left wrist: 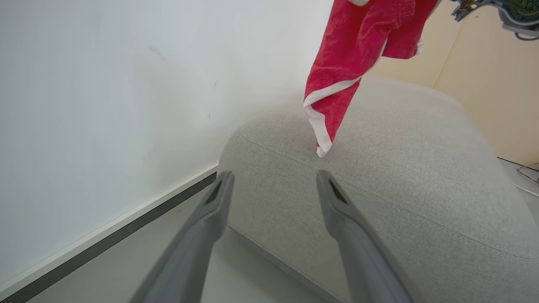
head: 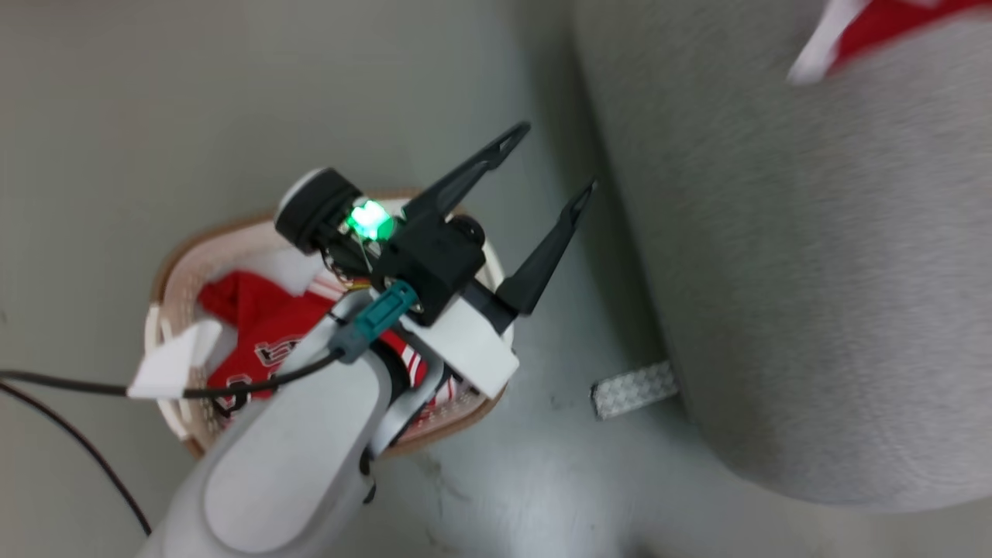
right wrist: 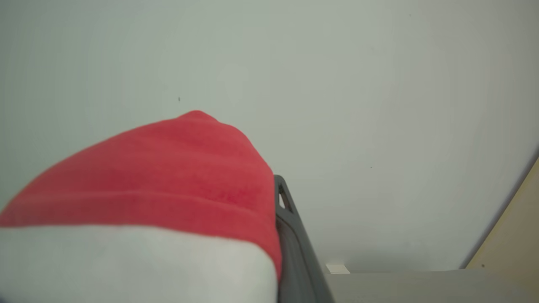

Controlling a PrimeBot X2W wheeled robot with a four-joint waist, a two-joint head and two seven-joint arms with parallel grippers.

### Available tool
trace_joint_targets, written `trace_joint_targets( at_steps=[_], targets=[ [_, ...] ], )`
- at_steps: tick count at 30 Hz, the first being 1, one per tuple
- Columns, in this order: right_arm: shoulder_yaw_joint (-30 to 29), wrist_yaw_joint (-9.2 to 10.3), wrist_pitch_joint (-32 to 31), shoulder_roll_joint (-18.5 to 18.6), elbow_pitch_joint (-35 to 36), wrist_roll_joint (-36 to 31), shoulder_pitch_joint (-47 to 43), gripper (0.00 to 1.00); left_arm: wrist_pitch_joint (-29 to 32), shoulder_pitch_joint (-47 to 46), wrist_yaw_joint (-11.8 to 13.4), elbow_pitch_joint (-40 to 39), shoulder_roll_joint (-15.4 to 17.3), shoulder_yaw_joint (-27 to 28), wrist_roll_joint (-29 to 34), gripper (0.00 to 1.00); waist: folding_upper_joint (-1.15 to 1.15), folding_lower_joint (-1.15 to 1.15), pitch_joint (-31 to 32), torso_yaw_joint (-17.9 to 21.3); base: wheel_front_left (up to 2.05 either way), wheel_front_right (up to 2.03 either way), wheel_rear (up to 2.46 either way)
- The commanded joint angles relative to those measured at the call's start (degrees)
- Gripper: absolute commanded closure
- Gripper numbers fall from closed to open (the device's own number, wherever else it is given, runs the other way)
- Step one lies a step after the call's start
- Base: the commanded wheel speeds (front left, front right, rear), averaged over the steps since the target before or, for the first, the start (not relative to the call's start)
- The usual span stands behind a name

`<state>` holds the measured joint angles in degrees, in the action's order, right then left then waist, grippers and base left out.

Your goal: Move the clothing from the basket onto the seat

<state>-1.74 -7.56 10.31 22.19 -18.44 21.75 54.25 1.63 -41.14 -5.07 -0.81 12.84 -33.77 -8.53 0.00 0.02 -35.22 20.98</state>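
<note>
The cream basket stands on the floor at lower left and holds a red jersey with white trim. My left gripper hovers over the basket's right side, open and empty, with its fingers pointing at the grey sofa. In the left wrist view the left gripper faces the sofa's corner. A red garment with a white stripe hangs from above, and its tip touches the sofa. That garment shows blurred at the top right. My right gripper is shut on the garment, which drapes over it.
A white tag is wrapped on my left arm's cable, above the basket's left rim. The black cable hangs in the air at left and runs to my left gripper. A grey patterned strip lies on the floor by the sofa's base. A white wall with a dark baseboard stands left of the sofa.
</note>
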Motion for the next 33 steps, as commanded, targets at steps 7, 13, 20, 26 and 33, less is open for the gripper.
trace_joint_targets(
  at_steps=[7,13,20,26,33],
  targets=[
    [-14.8,0.14,-1.5,6.3,-12.4,-10.9,8.7,1.00,-0.9,-1.7,0.1,-1.3,0.7,0.9,-0.8,0.00,0.00,-0.02,-11.4,-7.2,0.00,0.00,0.00],
    [-28.0,0.13,2.2,2.0,-23.9,-22.8,5.0,0.92,-2.5,1.6,1.3,-0.4,1.1,1.1,-1.7,0.00,0.00,-0.02,-11.7,-8.5,0.00,0.00,0.00],
    [-32.9,0.14,4.8,-7.7,-27.8,-28.2,-0.5,0.00,-4.0,6.4,2.2,0.8,4.0,2.3,-2.8,0.00,0.00,-0.02,-8.6,-7.1,0.00,0.00,0.00],
    [-28.3,0.14,4.9,-13.9,-16.2,-25.4,-11.7,0.00,-6.3,10.2,4.2,1.8,4.9,4.2,-4.6,0.00,0.00,-0.02,-1.2,-6.1,0.00,0.00,0.00],
    [-22.6,0.14,4.9,-16.9,-4.7,-22.6,-25.9,0.00,-10.9,16.3,6.7,4.9,3.5,5.9,-7.7,0.00,0.00,-0.02,10.0,-6.9,0.00,0.00,0.00]
  ],
)
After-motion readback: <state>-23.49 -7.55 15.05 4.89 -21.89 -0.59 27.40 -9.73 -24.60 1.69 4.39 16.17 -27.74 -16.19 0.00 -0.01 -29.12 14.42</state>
